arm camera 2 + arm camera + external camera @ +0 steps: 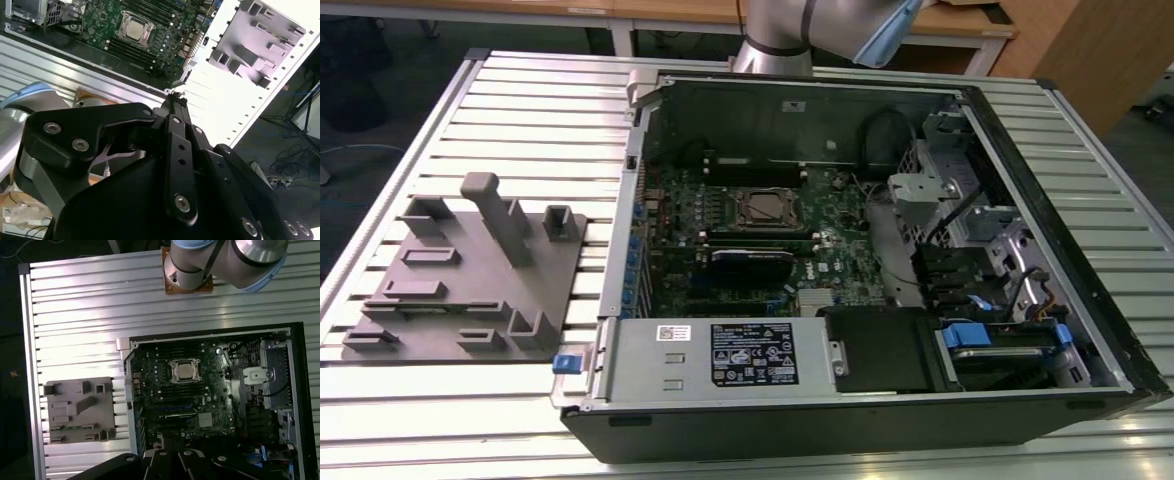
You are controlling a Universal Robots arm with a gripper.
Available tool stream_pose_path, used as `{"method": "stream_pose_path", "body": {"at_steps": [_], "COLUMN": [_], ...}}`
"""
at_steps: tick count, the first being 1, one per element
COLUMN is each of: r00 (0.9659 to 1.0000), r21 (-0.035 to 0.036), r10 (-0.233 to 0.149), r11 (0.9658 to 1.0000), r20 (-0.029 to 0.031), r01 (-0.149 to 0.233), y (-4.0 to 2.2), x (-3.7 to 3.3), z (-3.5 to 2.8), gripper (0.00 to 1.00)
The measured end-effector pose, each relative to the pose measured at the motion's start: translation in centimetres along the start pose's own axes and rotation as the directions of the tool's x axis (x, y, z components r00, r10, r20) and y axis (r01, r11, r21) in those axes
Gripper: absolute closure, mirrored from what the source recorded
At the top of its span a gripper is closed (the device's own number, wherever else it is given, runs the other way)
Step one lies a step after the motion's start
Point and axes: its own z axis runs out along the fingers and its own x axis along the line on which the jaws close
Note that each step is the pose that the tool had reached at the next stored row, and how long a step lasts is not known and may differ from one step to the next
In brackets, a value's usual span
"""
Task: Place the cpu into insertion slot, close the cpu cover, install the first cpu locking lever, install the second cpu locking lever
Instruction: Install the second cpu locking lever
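Your gripper point(175, 97) hangs high above the open case point(1067, 200) with fingers pressed together on nothing, since the cpu point(185, 371) already sits in the slot point(184, 371) under the closed cover point(172, 371), needing no hold.

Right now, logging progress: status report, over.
Pincer high above open case, empty. Silvery square cpu seated in black insertion slot. Silver metal cpu cover down over it.

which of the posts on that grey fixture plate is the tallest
The rounded-top post near the grey fixture plate's far edge; the blocks around it are clearly shorter.
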Motion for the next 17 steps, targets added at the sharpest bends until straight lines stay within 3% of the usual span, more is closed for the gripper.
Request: {"method": "stream_pose_path", "body": {"at_steps": [17], "r00": [0.9997], "r21": [0.0031], "r10": [0.001], "r11": [1.0000], "r20": [-0.0248], "r01": [-0.001], "y": [-0.08], "x": [-0.08], "z": [3.09], "gripper": [0.89]}}
